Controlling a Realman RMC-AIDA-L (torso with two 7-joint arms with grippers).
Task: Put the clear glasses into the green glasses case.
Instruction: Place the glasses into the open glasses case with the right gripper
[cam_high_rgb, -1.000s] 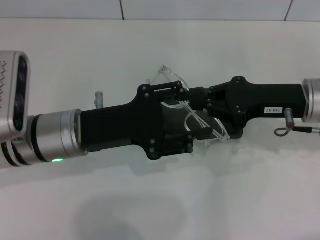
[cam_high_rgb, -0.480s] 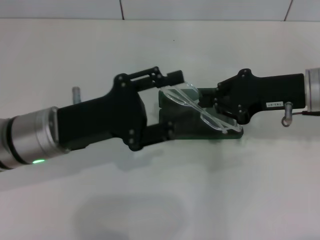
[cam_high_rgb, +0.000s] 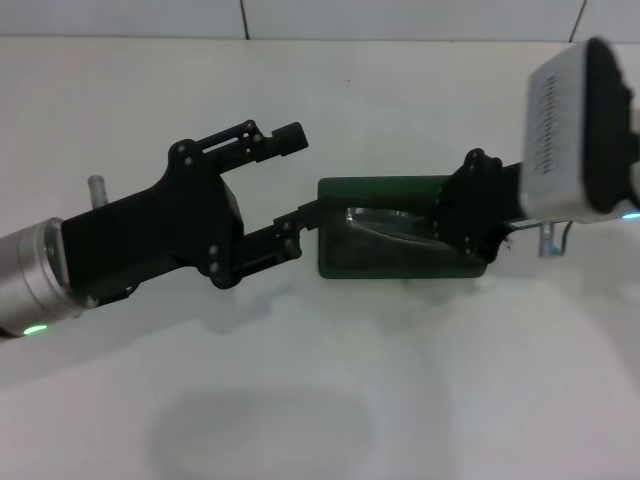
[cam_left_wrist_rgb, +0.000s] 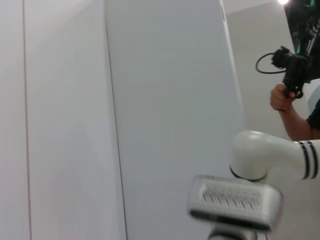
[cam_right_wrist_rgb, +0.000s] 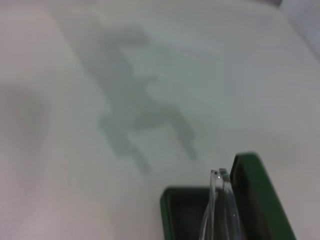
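Note:
The green glasses case (cam_high_rgb: 380, 262) lies open at the table's middle, and the clear glasses (cam_high_rgb: 385, 220) are held just over its dark inside. My right gripper (cam_high_rgb: 466, 225) hangs over the case's right end, shut on that end of the glasses. In the right wrist view a clear glasses arm (cam_right_wrist_rgb: 220, 205) stands just above the case's green rim (cam_right_wrist_rgb: 256, 192). To the left of the case, my left gripper (cam_high_rgb: 305, 172) is open with nothing in it, its lower finger (cam_high_rgb: 290, 222) close to the case's left edge.
The white table (cam_high_rgb: 320, 400) runs wide on all sides of the case. A tiled wall edge (cam_high_rgb: 400, 20) lies at the back. The left wrist view shows only a wall, a white robot arm (cam_left_wrist_rgb: 265, 160) and a person's hand (cam_left_wrist_rgb: 285, 95) far off.
My left gripper drew back to the left. The right gripper turned and lowered the glasses toward the case.

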